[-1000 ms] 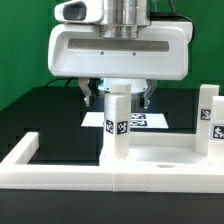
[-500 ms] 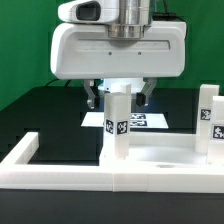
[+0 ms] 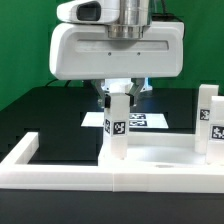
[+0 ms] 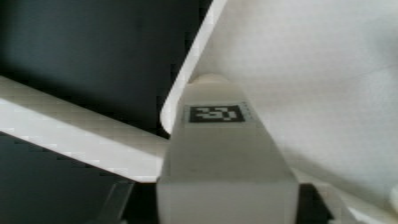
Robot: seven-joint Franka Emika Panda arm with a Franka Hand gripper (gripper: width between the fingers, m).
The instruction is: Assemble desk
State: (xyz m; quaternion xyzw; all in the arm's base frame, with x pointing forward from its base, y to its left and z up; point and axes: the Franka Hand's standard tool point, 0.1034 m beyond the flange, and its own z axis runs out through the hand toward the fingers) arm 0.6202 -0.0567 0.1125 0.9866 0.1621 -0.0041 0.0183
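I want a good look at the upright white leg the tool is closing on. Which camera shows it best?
The exterior view: the leg stands upright on the tabletop panel, its tag facing the camera, its top between the tool's fingers. The wrist view shows it close up, foreshortened, with only one small tag.

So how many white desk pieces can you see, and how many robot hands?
Upright white legs with tags: 3, one between the fingers, two at the exterior view's right
Tabletop panel: 1
Gripper: 1
Marker board: 1
Total: 6
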